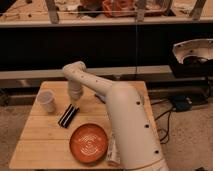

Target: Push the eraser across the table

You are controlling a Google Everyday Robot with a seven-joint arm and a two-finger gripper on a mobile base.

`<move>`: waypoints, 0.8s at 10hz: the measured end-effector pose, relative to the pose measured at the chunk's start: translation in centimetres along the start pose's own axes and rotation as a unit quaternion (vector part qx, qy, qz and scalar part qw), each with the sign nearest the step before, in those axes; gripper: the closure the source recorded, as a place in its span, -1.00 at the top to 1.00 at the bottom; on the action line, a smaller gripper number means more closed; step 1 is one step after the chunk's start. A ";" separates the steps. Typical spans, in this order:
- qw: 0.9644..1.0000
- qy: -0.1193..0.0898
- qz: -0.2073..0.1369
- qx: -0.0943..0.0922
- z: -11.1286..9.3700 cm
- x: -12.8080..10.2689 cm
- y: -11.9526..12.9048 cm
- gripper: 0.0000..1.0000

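Observation:
The black eraser (68,115) with a thin pale stripe lies flat on the pale-wood table (40,137), left of centre and angled a little. My gripper (74,97) hangs from the white arm just above and behind the eraser's far end, close to it. I cannot tell whether it touches the eraser. The arm's large white body (127,130) covers the right part of the table.
A white paper cup (46,101) stands left of the eraser. An orange plate (89,143) lies at the front. A small blue-grey object (100,97) lies beside the arm, and a pale packet (113,149) right of the plate. A dark shelf runs behind the table.

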 end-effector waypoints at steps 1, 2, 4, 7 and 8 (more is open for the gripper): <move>1.000 0.001 -0.001 -0.001 -0.2 0.0 0.0 -0.96; 1.000 0.002 0.000 -0.001 -0.4 0.1 0.0 -0.96; 1.000 0.002 -0.001 -0.001 -0.4 0.1 0.0 -0.96; 1.000 -0.002 -0.009 -0.009 0.0 0.0 -0.1 -0.96; 1.000 0.000 -0.009 -0.009 -0.3 0.2 -0.1 -0.96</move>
